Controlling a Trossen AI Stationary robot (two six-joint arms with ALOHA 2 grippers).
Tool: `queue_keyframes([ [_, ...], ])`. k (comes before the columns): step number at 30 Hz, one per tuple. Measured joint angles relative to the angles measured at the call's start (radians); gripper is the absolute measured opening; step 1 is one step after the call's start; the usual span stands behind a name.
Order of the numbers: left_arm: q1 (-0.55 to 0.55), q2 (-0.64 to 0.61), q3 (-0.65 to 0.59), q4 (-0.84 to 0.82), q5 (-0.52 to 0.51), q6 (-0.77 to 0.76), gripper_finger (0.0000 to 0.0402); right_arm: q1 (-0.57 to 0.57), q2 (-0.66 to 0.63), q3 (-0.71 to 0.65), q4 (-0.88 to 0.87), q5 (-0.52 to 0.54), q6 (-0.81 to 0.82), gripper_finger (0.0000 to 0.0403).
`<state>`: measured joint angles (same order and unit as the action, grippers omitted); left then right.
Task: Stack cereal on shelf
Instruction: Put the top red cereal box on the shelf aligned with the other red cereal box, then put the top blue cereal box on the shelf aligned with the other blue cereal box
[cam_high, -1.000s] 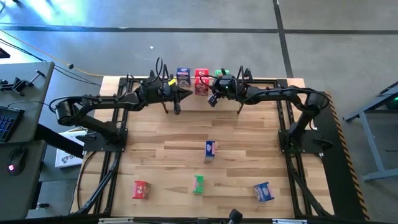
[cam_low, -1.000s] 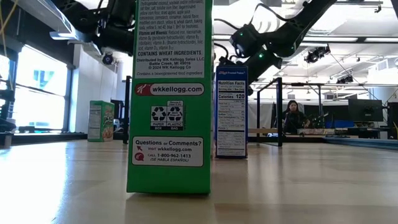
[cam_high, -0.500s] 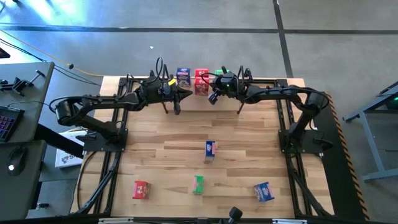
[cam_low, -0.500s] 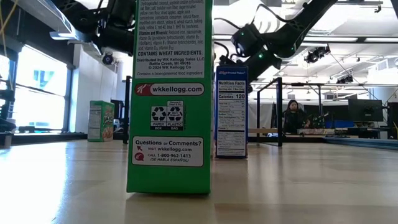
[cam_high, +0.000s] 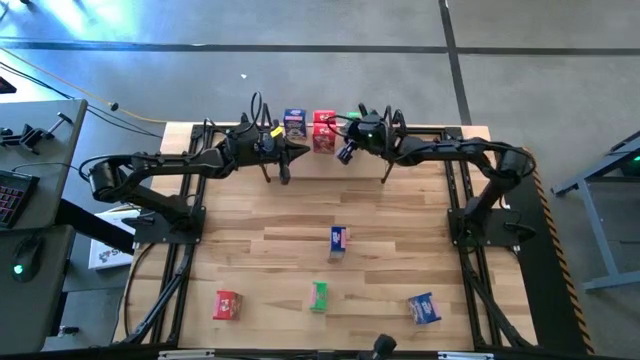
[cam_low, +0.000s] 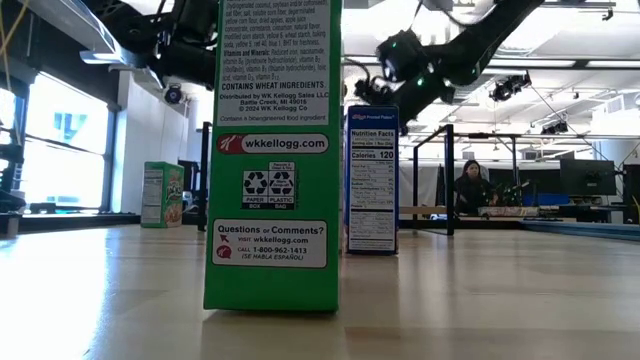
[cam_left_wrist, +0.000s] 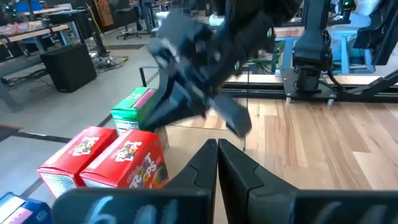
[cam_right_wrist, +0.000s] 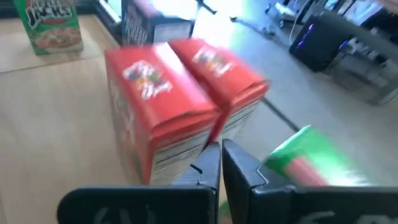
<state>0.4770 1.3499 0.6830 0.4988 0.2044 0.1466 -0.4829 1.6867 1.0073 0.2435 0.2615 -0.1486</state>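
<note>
I see my right pincer (cam_high: 345, 153) pressed together, pinching nothing, up over the shelf (cam_high: 425, 131) at the table's (cam_high: 260, 250) far edge, just beside the two red boxes (cam_right_wrist: 180, 99). My left pincer (cam_high: 303, 152) is pressed together too, empty, on the other side of the same row.

From above, that row reads blue box (cam_high: 294, 123), red, then a green box (cam_high: 352, 117) half hidden by the right arm. The wrist views show the two reds side by side with the green one next to them. Four more boxes lie well apart nearer the front: blue (cam_high: 339, 239), red (cam_high: 227, 305), green (cam_high: 319, 295), blue (cam_high: 424, 308).

The low view gives print: the near green box (cam_low: 272, 150) says "wkkellogg.com", "CONTAINS WHEAT INGREDIENTS" and "Questions or Comments?"; the blue one (cam_low: 371, 178) behind shows "Nutrition Facts", "Calories 120". A person (cam_low: 470, 187) sits far back.
</note>
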Motion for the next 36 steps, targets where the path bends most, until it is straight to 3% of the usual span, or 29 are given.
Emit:
queue_keyframes([
  [8,-0.049,0.021,0.001,0.052,0.075,-0.023,0.0005,0.093,-0.225,0.000,-0.288,0.001,0.024,0.0004],
  [13,-0.103,0.029,0.001,0.084,0.082,0.012,0.0005,0.227,-0.314,0.000,-0.471,-0.002,0.165,0.0004],
  [19,-0.136,0.029,0.004,0.017,0.221,0.056,0.0005,0.408,-0.367,-0.021,-0.605,-0.004,0.313,0.0004],
  [22,-0.152,0.029,0.016,-0.127,0.255,0.058,0.0005,0.505,-0.378,-0.107,-0.552,-0.041,0.378,0.0004],
  [26,-0.186,0.029,0.018,-0.225,0.254,0.090,0.0005,0.613,-0.384,-0.252,-0.352,-0.151,0.488,0.0004],
  [32,-0.231,0.051,0.019,-0.231,0.210,0.075,0.0005,0.746,-0.336,-0.390,0.049,-0.193,0.560,0.0004],
  [36,-0.232,0.083,0.019,-0.205,0.159,0.054,0.0005,0.796,-0.252,-0.379,0.126,-0.186,0.570,0.0004],
])
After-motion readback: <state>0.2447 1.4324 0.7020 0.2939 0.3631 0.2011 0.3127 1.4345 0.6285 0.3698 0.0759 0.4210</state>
